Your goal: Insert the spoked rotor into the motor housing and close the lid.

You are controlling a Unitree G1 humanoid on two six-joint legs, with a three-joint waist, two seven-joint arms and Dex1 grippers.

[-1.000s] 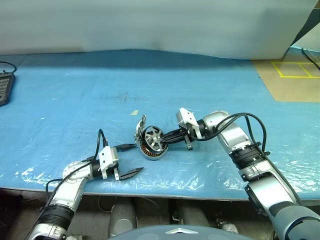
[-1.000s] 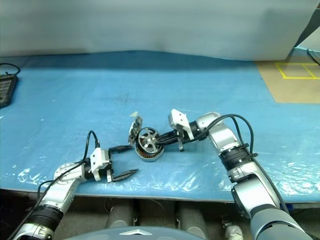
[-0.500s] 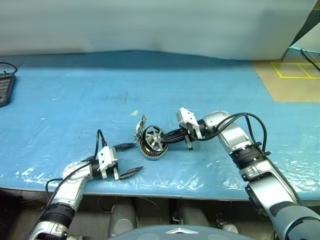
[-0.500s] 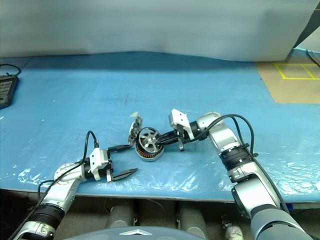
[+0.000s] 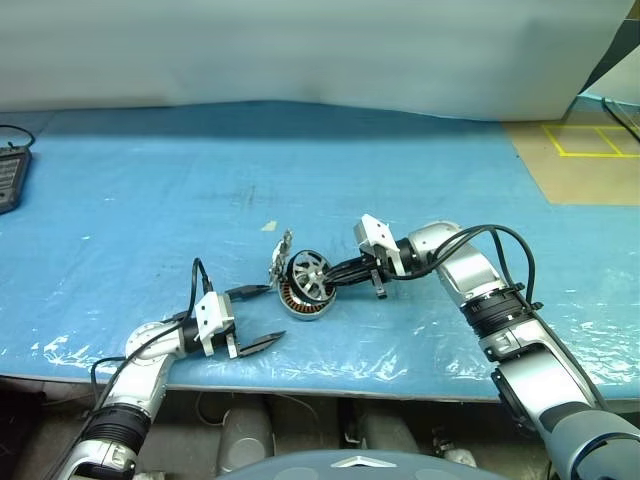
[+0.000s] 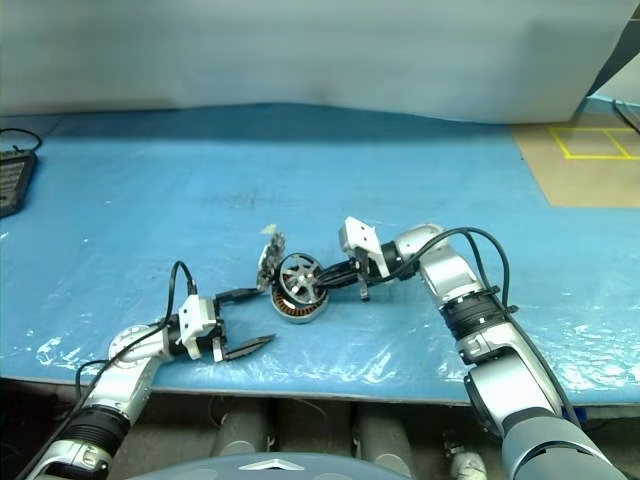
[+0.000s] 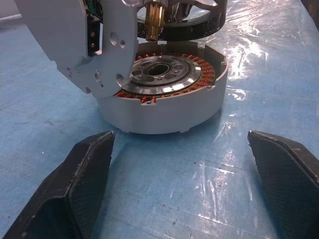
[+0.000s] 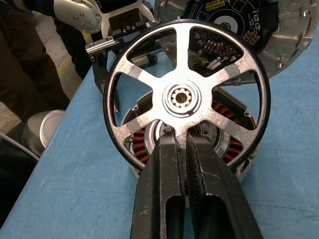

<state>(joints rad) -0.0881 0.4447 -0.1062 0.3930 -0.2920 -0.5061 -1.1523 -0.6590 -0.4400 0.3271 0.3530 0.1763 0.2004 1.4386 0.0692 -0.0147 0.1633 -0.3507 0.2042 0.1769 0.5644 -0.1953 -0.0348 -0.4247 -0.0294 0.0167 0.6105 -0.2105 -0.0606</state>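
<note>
The motor housing [image 7: 164, 102], a silvery cup with copper windings, rests on the blue table. Against its far-left side leans the lid [image 5: 279, 258], tilted on edge. The spoked rotor [image 8: 184, 97], black-rimmed with silver spokes, hangs tilted just above the housing [image 5: 298, 300]. My right gripper [image 8: 182, 147] is shut on the rotor's lower spoke, reaching in from the right. My left gripper [image 5: 272, 315] stands open on the near-left side of the housing, a short gap away, with nothing between its fingers [image 7: 75, 184].
A black device [image 5: 8, 175] lies at the table's left edge. A tan board with yellow tape [image 5: 590, 150] is at the far right. A small paper scrap [image 5: 268, 226] lies behind the lid. Crinkled plastic covers the table's front edge [image 5: 400, 365].
</note>
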